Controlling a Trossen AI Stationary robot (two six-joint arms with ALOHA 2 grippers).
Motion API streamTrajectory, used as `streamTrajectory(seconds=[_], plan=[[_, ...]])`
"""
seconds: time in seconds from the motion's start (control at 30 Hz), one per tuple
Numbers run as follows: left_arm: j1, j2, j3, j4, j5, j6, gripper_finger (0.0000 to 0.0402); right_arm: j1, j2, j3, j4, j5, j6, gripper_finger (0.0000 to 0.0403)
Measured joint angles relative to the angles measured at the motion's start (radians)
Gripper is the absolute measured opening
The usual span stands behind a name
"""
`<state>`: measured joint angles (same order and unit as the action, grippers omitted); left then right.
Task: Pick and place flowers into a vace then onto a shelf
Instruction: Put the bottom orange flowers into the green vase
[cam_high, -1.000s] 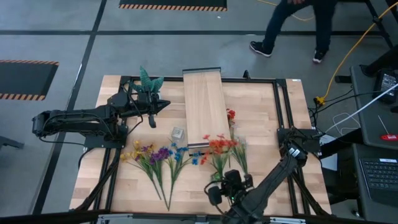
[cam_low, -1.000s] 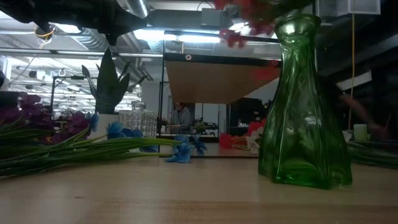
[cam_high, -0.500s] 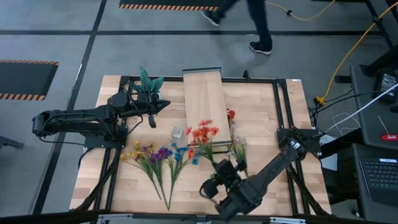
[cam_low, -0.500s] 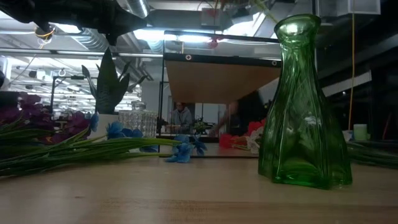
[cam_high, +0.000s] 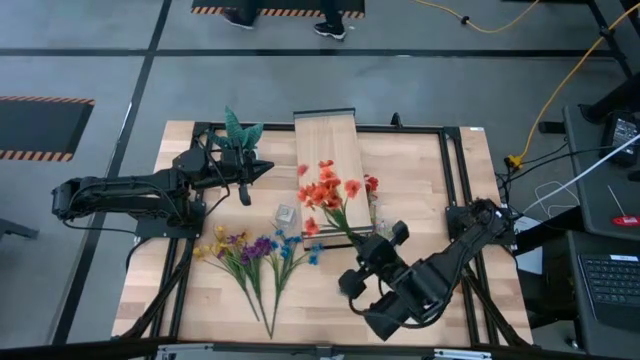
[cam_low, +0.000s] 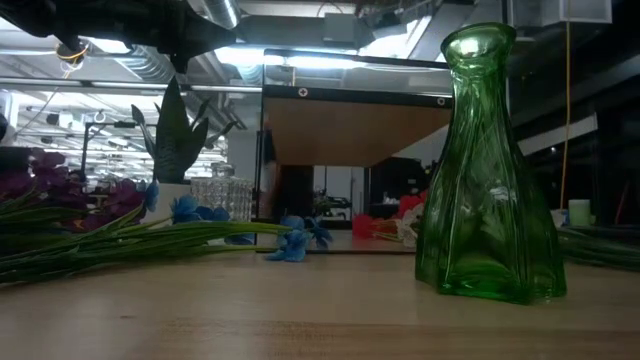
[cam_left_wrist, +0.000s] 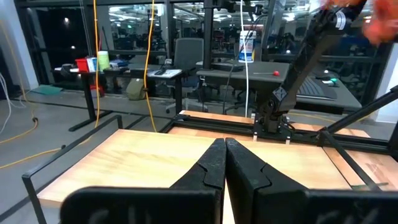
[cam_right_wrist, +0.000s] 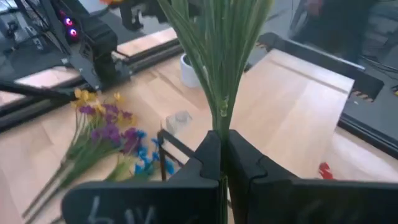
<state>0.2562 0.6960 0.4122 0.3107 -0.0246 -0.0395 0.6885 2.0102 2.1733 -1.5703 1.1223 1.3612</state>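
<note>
The right gripper (cam_high: 372, 248), toward the near right of the table, is clenching the bundled thin green stems of a bunch of red-orange artificial flowers (cam_high: 327, 190), lifting them clear of the tabletop so that the blooms are hanging over the near end of the shelf. In the right wrist view the stems (cam_right_wrist: 219, 74) are rising straight out from between the two dark fingers (cam_right_wrist: 208, 163), pinched low down.

Such a bunch is probably very light and springy; the thin stems are likely to flex and splay, so holding them together low on the bundle, well below the blooms, looks the sound grip, and the heads may sway as the arm is moving.

In the low view, a tall green ribbed glass vase (cam_low: 489, 180) with a narrow neck is standing upright on the near part of the table. Left of centre, a mixed bunch of yellow, purple and blue flowers (cam_high: 252, 252) is lying flat on the wood.

Farther off, the long pale plank shelf (cam_high: 330, 150) is running toward the far edge. The left gripper (cam_high: 265, 168), fingers pressed together on nothing, is waiting at the far left beside a spiky green plant in a white pot (cam_high: 240, 133).
</note>
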Motion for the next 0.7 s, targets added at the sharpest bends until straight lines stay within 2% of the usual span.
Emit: streamTrajectory(seconds=[0.2, 0.33, 0.7], plan=[[0.0, 0.0, 0.0, -0.001, 0.0, 0.0, 0.0003, 0.04, -0.079, -0.273, 0.0, 0.003, 0.198, 0.0003], [0.0, 0.001, 0.0, -0.012, 0.0, 0.0, 0.0003, 0.097, -0.197, -0.457, -0.002, 0.103, 0.343, 0.0003], [0.0, 0.016, 0.0, -0.023, -0.001, 0.0, 0.0003, 0.207, -0.449, -0.89, 0.127, 0.118, 0.396, 0.0002]])
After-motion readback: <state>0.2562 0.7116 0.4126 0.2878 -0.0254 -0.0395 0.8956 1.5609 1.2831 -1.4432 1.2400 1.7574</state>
